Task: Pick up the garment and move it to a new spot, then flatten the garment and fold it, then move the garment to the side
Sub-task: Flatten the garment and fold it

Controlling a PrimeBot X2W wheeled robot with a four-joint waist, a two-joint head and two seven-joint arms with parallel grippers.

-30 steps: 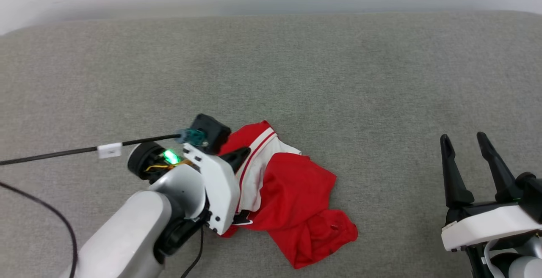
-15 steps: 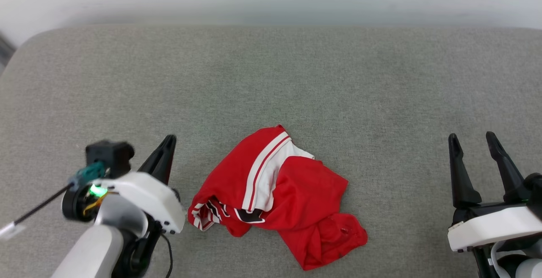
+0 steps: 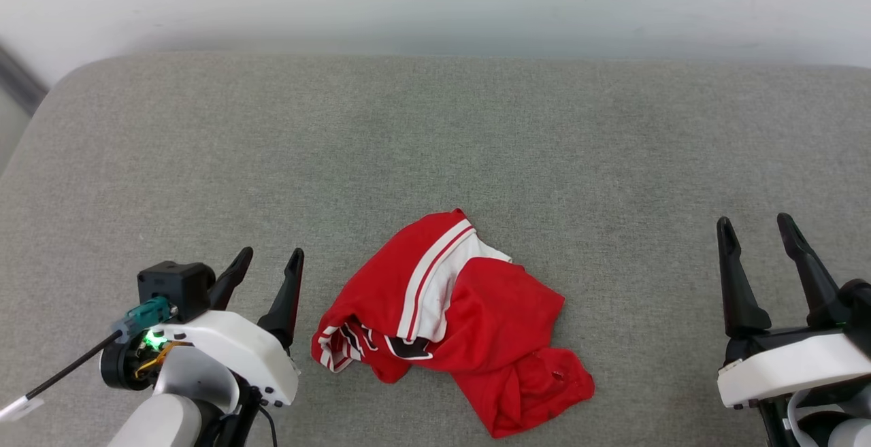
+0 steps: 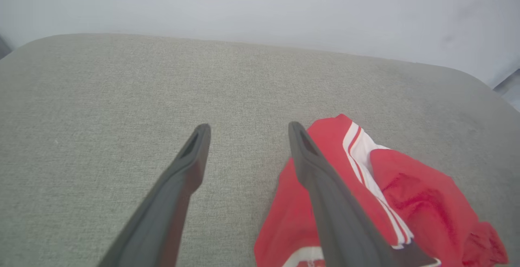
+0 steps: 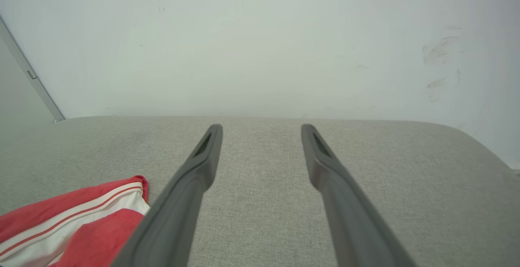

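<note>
On the grey cushion (image 3: 476,134), crumpled garment (image 3: 449,318) lying loose, left gripper (image 3: 271,253) wide beside it, right gripper (image 3: 753,220) wide, well apart

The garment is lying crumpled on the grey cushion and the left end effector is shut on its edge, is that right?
Not quite. The garment lies crumpled on the grey cushion, but the left end effector is open and grips nothing, beside the garment rather than on it. The left wrist view shows its fingers spread with bare cushion between them.

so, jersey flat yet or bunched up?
Bunched up: the garment lies in a crumpled heap on the grey cushion, layers overlapping.
</note>
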